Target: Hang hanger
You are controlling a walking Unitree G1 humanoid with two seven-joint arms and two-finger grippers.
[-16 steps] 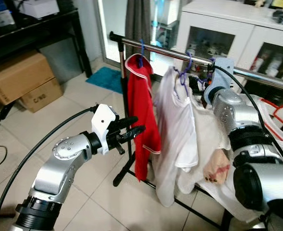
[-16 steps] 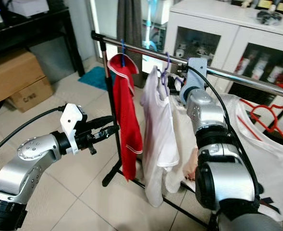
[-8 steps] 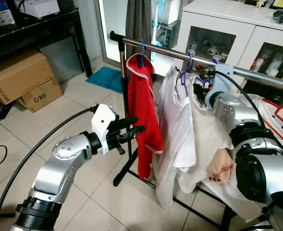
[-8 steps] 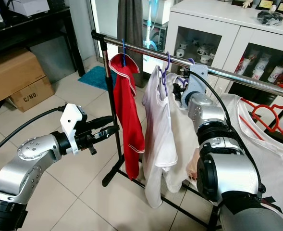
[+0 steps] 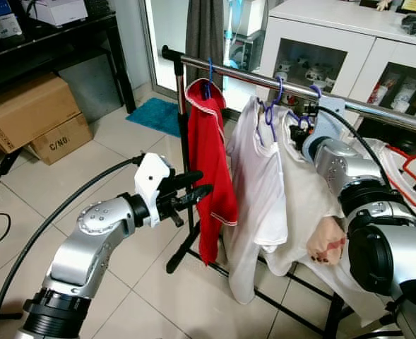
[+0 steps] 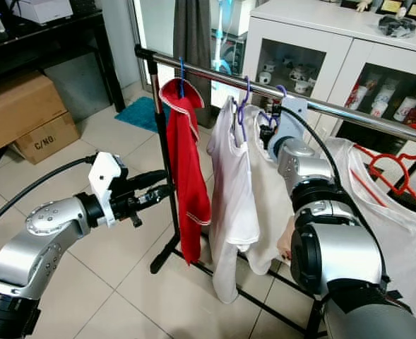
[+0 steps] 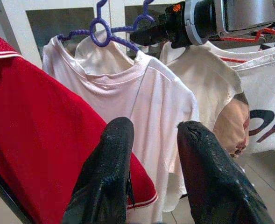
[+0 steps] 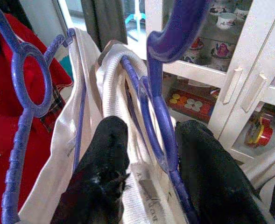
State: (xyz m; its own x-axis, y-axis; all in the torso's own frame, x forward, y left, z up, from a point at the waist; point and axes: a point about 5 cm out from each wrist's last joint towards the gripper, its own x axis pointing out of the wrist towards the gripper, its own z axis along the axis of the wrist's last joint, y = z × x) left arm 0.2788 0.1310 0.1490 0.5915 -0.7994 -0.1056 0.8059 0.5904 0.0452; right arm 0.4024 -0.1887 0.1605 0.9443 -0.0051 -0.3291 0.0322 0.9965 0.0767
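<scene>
A: Which step is in hand?

B: The hanging itself. The right pincer (image 8: 149,154) has its fingers around the purple hanger (image 8: 158,116) with the cream shirt (image 6: 275,205), whose hook is at the rail (image 6: 215,74), at 12 o'clock from the shirt. Next, I judge, it must release.

A: And the left pincer (image 7: 149,154)?

B: Open, holding nothing, beside the red shirt (image 5: 209,176).

A: How many garments?

B: Four on the rail, red, white, cream, white. The last is on the red hanger (image 6: 395,166) at 3 o'clock.

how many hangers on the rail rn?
4 visible. Blue hanger with the red shirt at the rail's left end; two purple hangers mid-rail, the second in the right gripper; red hanger far right. More may be hidden.
</scene>
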